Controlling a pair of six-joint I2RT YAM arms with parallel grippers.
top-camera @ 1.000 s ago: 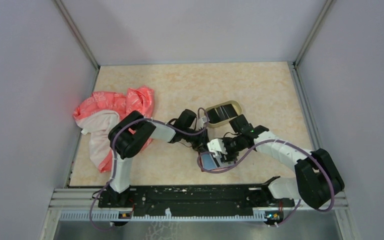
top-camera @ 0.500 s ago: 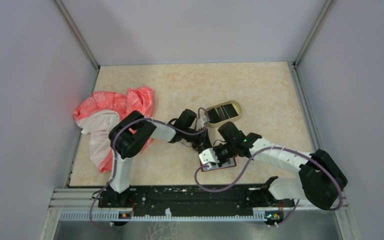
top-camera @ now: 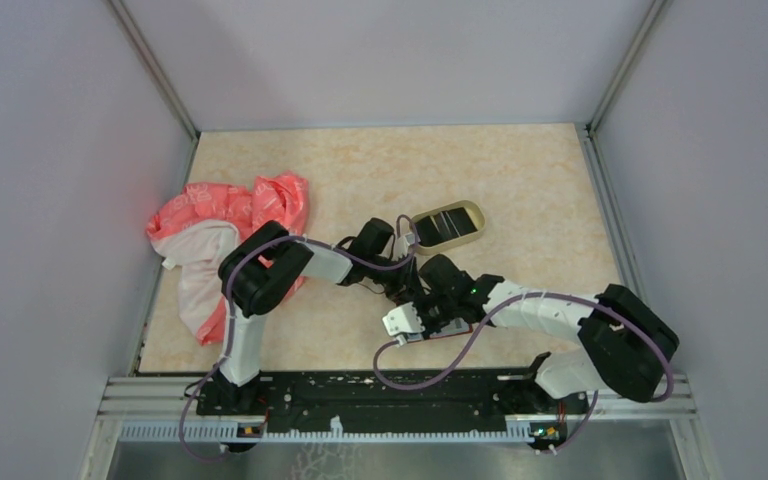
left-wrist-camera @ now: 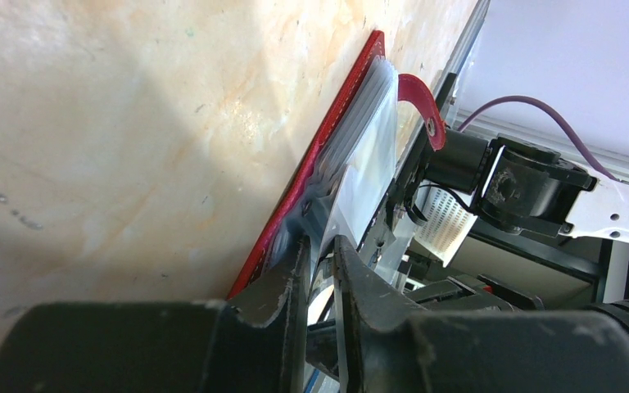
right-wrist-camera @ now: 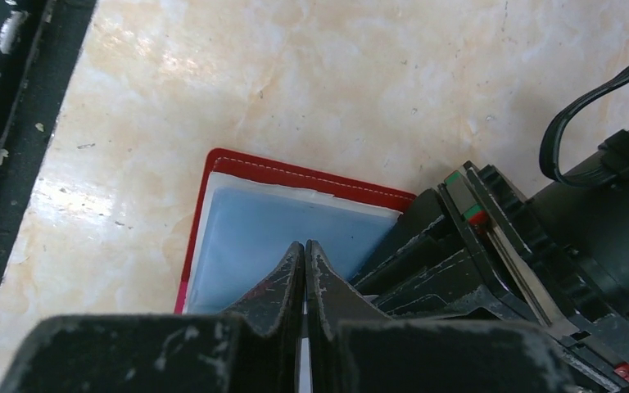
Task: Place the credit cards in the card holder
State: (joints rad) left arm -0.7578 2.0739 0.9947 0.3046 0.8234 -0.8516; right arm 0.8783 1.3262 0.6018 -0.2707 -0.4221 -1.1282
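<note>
item: card holder [right-wrist-camera: 295, 173], red, open flat on the table [top-camera: 360, 170] near its front edge, between the two arms. clear sleeves face up; the red snap tab [left-wrist-camera: 420, 100] curls up off the far end.
item: light-blue card [right-wrist-camera: 278, 237], lying inside the open holder, framed by a pale sleeve edge.
item: left gripper [left-wrist-camera: 321, 246], low at the holder's end, jaws narrow, nipped on a clear sleeve leaf of the holder.
item: right gripper [right-wrist-camera: 305, 246], jaws pressed together, nothing seen between them, tip over the light-blue card; contact with the card cannot be told.
item: oval tan tray [top-camera: 475, 215], just beyond the grippers, carrying dark striped cards [top-camera: 445, 225].
item: pink and white cloth [top-camera: 220, 220], heaped at the left side of the table, well apart from the holder.
</note>
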